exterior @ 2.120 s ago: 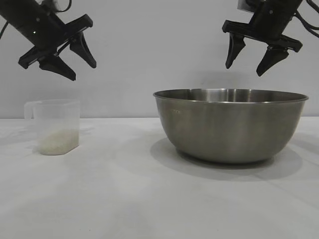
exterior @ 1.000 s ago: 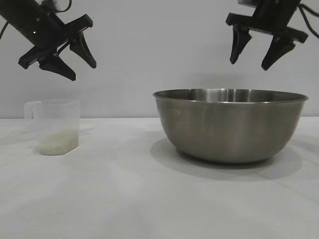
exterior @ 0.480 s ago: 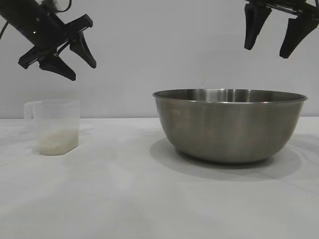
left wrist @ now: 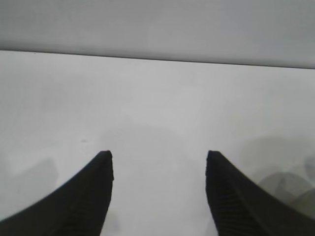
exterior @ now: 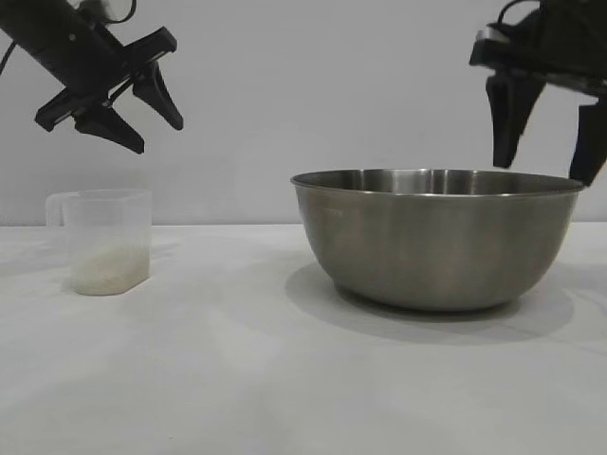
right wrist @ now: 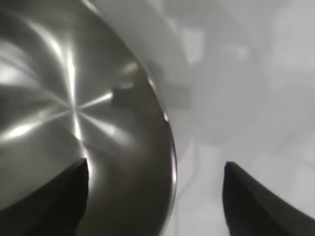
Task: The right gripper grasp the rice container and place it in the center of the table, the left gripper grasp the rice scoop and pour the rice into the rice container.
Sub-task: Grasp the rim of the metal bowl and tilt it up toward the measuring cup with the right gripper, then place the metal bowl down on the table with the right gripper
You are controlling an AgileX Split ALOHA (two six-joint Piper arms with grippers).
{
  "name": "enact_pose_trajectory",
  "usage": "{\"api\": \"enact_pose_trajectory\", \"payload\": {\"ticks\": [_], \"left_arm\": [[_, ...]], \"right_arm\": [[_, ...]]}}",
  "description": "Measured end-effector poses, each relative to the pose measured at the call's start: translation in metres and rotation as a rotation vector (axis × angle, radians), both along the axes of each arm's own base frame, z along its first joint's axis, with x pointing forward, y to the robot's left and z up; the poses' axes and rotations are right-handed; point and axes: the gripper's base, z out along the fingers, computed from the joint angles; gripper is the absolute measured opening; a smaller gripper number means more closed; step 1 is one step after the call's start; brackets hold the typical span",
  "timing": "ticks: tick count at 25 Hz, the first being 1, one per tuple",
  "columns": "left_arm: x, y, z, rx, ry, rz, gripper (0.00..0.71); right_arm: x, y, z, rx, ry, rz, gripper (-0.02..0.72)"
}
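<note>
- Black and spread wide, the right gripper [exterior: 547, 169] has come down since half a second ago, when its fingers hung high at the top edge of the exterior view; its fingertips now reach level with the rim of the rice container [exterior: 438, 239] at that bowl's right side.
- The left gripper [exterior: 140, 123] has not moved across the earlier pictures: it hangs in the upper left, fingers apart, tilted, above and a little to the right of the rice scoop [exterior: 102, 240].
- The right wrist view shows the right gripper [right wrist: 156, 184] straddling the rim of the rice container [right wrist: 74, 113], one finger over the bowl's inside and the other over the table [right wrist: 246, 98] outside it; neither finger visibly touches the steel.
- The left wrist view shows the left gripper [left wrist: 160, 172] open over bare table [left wrist: 157, 98], pinching nothing.
- The rice container is a big round bowl of brushed grey steel with a thin rim, standing upright on the white table [exterior: 237, 379] right of centre, its polished inside throwing streaks of light.
- The rice scoop, a small clear plastic cup with a side handle, stands upright well apart from the bowl at the table's left, with a low layer of white rice [exterior: 112, 269] in its bottom.
</note>
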Motion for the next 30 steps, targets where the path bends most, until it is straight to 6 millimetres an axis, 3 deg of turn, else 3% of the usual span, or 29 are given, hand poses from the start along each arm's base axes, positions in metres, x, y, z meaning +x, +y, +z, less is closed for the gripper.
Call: {"api": "enact_pose_trajectory", "payload": {"ticks": [6, 10, 19, 26, 27, 28, 30], "left_arm": [[0.0, 0.0, 0.0, 0.001, -0.001, 0.0, 0.414], [0.0, 0.0, 0.0, 0.002, -0.002, 0.001, 0.414], [0.0, 0.0, 0.0, 0.002, -0.002, 0.001, 0.414], [0.0, 0.0, 0.0, 0.002, -0.002, 0.001, 0.414], [0.0, 0.0, 0.0, 0.001, -0.001, -0.001, 0.414], [0.0, 0.0, 0.0, 0.0, 0.0, -0.003, 0.414], [0.0, 0.0, 0.0, -0.001, 0.001, -0.005, 0.414]], "right_arm": [[0.002, 0.003, -0.015, 0.032, 0.03, -0.003, 0.0], [0.001, 0.015, -0.014, 0.062, 0.018, 0.019, 0.0], [-0.008, 0.078, -0.004, 0.112, -0.013, 0.147, 0.0], [-0.008, 0.087, -0.018, 0.105, -0.003, 0.161, 0.0], [-0.007, 0.087, -0.018, 0.104, -0.01, 0.159, 0.05], [-0.007, 0.088, -0.018, 0.11, -0.012, 0.154, 0.05], [-0.005, 0.089, -0.017, 0.114, -0.025, 0.148, 0.147]]}}
